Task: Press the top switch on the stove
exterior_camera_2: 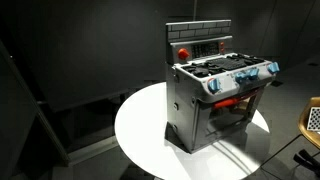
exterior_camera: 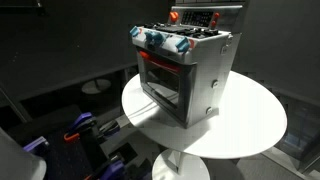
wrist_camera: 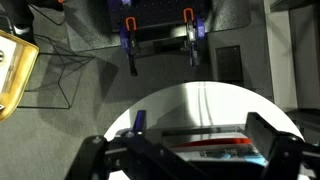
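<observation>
Silver-grey and boxy, the stove (exterior_camera: 188, 78) stands upright on a white round table (exterior_camera: 255, 125), seen in both exterior views (exterior_camera_2: 205, 100). It sits off-centre on the tabletop (exterior_camera_2: 140, 130), with more bare white surface on some sides than on others. Its windowed oven door (exterior_camera: 160, 80) faces the front edge of the table, and a row of blue-and-white knobs (exterior_camera_2: 243, 78) runs along the top front edge. A back panel (exterior_camera_2: 200, 45) rises behind the cooktop, with a red button (exterior_camera_2: 183, 53) at one end of it.

Part of the pale arm shows at the lower left edge of one exterior view. The gripper (wrist_camera: 200, 152) appears only in the wrist view, where it enters from the bottom edge and looks down onto the white table (wrist_camera: 200, 100). Its two dark fingers (wrist_camera: 275, 145) are spread wide apart and hold nothing. Between them lies a narrow strip of silver and red, too little of it showing to say what part of the stove it is, if any.

Beyond the table, the wrist view shows two clamps (wrist_camera: 130, 35) with blue and orange parts fixed to a dark surface. A yellow object (wrist_camera: 12, 65) lies at the left edge, beside a thin wire frame (wrist_camera: 60, 72) on the grey floor.
</observation>
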Robot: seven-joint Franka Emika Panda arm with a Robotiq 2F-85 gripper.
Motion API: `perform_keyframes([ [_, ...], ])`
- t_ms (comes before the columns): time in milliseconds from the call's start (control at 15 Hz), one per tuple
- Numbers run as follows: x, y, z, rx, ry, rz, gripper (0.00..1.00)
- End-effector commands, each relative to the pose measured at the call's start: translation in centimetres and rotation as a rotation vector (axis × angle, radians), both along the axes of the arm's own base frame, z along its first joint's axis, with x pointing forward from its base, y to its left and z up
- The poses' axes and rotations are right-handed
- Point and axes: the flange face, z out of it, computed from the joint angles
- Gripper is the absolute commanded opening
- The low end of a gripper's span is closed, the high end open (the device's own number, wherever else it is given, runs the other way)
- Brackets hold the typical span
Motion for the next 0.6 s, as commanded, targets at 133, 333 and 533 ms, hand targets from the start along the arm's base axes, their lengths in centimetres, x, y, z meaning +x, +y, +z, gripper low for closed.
perform_keyframes([
  [133,0.0,0.0,0.0,0.0,0.0,0.0,1.0],
  [333,0.7,0.0,0.2,-0.006,-0.025,-0.024,1.0],
  [533,2.1,0.0,0.6,-0.003,-0.067,-0.042,1.0],
])
